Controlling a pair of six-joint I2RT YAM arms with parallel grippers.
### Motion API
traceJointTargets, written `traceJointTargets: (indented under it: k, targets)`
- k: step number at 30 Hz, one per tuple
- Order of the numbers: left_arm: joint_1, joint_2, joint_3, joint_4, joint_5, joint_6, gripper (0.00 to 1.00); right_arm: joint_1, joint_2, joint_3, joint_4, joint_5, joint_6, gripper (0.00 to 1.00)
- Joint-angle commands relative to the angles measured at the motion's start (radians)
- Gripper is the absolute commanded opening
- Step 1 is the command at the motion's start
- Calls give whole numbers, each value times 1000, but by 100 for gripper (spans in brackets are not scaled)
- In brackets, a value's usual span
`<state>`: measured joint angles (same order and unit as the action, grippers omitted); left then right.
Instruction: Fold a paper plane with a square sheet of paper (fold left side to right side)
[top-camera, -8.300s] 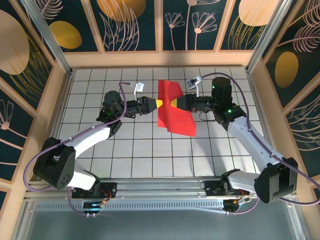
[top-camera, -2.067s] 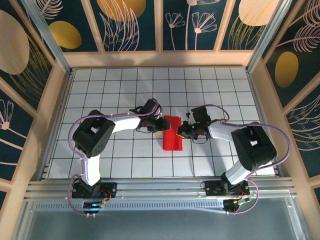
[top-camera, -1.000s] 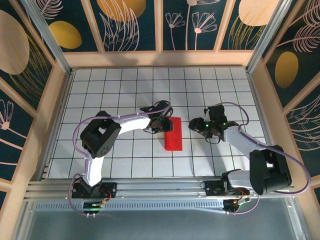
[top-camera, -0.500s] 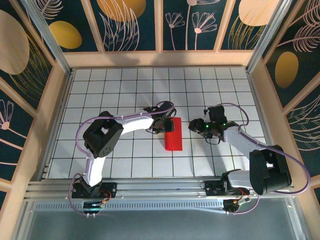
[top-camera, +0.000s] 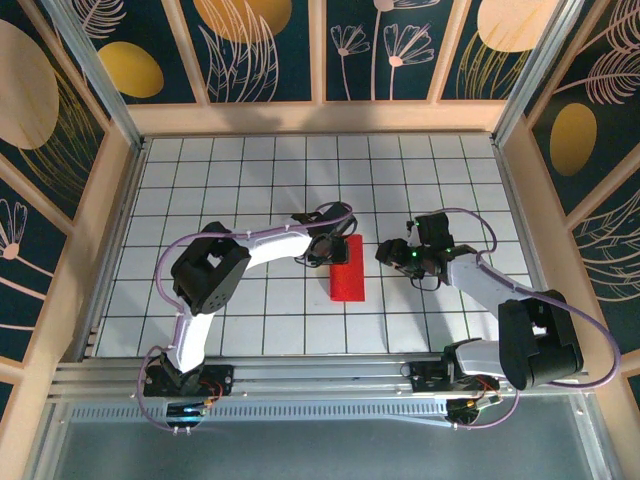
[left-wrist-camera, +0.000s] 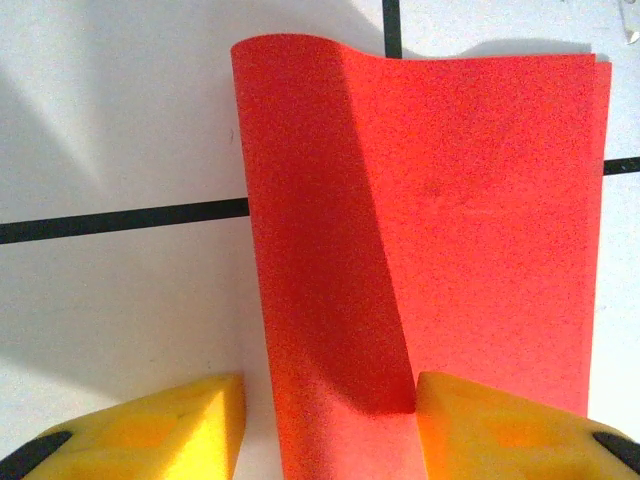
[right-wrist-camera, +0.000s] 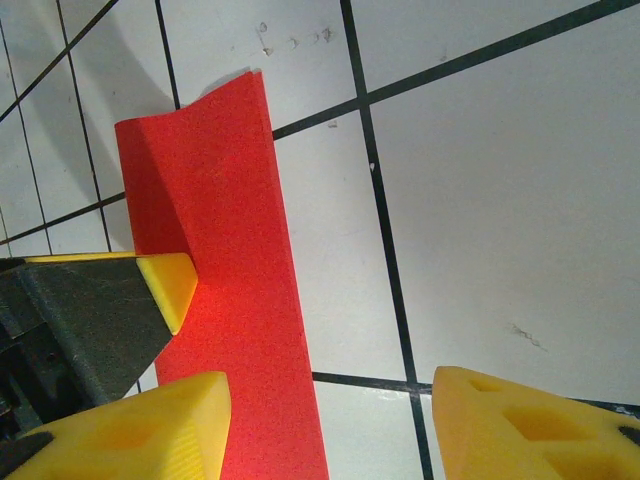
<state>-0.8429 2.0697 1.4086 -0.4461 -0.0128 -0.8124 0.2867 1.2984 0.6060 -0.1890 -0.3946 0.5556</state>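
Red paper (top-camera: 348, 276), rounded fold between fingers of left hand (left-wrist-camera: 330, 425), right hand (right-wrist-camera: 330, 410) beside

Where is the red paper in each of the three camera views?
Top external: paper lies near the picture's centre.
Left wrist: paper covers the middle and right, with a raised fold at its left.
Right wrist: paper is a strip left of centre, reaching the bottom edge.
Shared landmark: a black grid line passing under the paper.
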Motion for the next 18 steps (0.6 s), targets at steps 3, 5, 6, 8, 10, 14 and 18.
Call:
traceJointTargets:
  k: [3,5,6,8,10,14,18]
  targets:
    - [-37,115,1,7,97,-65,49,-9,-10,-15,19,-15,-3,57]
    - [-39,121,5,-1,94,-56,50,-10,-8,-15,21,-15,-4,57]
    - [-41,122,4,-1,96,-53,50,-9,-8,-15,21,-16,-3,57]
    - [-42,122,2,-3,96,-50,49,-9,-7,-16,23,-16,-3,57]
    - [-42,122,0,-3,99,-47,49,-9,-5,-17,23,-18,-2,57]
    - [-44,121,-2,-5,106,-33,50,-10,-1,-20,28,-27,-3,57]
    - [-44,119,-9,-6,111,-21,50,-10,5,-23,34,-31,-5,57]
